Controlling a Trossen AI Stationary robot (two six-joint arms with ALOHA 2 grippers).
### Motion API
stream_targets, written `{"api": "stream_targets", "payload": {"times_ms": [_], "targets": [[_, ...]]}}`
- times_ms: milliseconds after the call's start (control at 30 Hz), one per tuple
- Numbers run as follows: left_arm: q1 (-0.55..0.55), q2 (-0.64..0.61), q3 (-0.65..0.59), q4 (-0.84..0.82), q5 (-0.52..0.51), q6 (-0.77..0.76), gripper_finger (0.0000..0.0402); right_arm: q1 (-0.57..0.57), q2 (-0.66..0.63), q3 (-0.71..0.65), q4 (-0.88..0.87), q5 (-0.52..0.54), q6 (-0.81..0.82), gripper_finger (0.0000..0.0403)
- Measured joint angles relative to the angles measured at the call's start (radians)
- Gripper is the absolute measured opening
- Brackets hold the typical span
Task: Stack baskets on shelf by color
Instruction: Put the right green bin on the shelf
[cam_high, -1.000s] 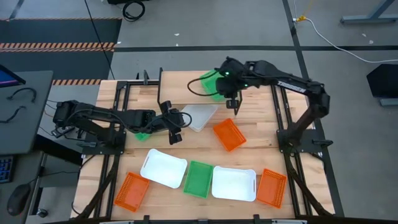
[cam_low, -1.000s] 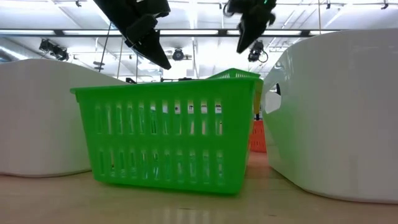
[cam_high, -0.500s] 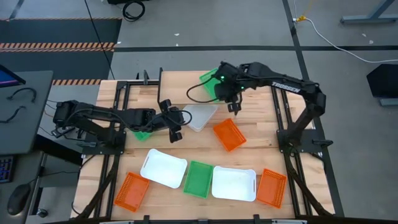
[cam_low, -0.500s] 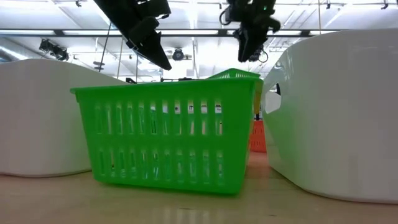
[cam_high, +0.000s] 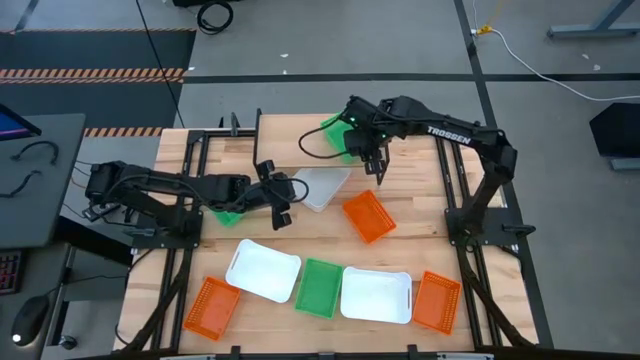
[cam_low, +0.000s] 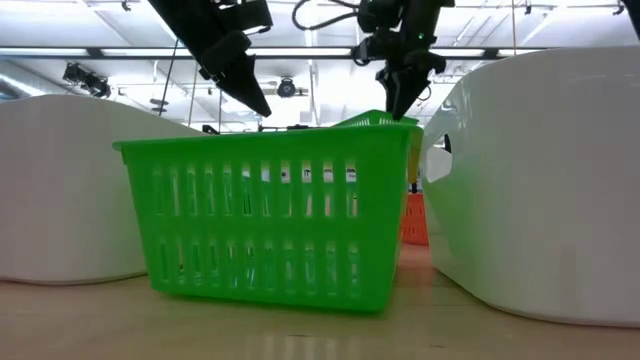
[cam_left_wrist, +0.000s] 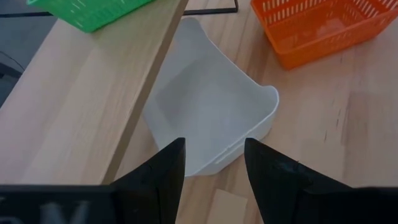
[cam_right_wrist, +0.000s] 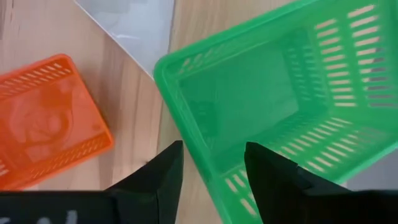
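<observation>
the right gripper (cam_high: 377, 166) hangs at the far side of the table, just beside a green basket (cam_high: 337, 134) that sits up on the shelf (cam_left_wrist: 93, 93). its fingers stand apart with nothing between them, and in the right wrist view that green basket (cam_right_wrist: 273, 99) lies just past the fingertips, one corner between them but untouched. my guess is the arm is either letting go of it or lining up on its rim; i can't say which.

the left gripper (cam_high: 281, 205) waits lower on the table, fingers parted and holding nothing, pointed at a white basket (cam_left_wrist: 211, 118) that rests on the tabletop with one edge tucked under the shelf plank. that looks like the next one to be lifted (though it's only a hunch). a second green basket (cam_high: 229, 214) shows partly under the left arm.

an orange basket (cam_high: 368, 216) lies tilted near the middle of the table, close to the white one. along the near edge sit the rest in a row: orange (cam_high: 211, 306), white (cam_high: 263, 269), green (cam_high: 321, 287), white (cam_high: 376, 294), orange (cam_high: 436, 300). every basket i can see into is empty, and none is nested in another yet, so the sorting by colour has barely begun.
</observation>
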Motion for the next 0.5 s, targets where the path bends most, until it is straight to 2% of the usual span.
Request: {"api": "stream_targets", "payload": {"times_ms": [167, 267, 500], "targets": [[0.0, 0.0, 0.0, 0.0, 0.0, 0.014, 0.0174, -0.003, 0.0, -0.024, 0.015, -0.005, -0.008, 0.0154], [0.0, 0.0, 0.0, 0.001, 0.0, 0.014, 0.0174, -0.002, 0.0, -0.044, 0.017, -0.019, -0.011, 0.0128], [0.0, 0.0, 0.0, 0.001, 0.0, 0.014, 0.0172, -0.001, 0.0, -0.07, 0.018, -0.022, 0.052, 0.0019]]}}
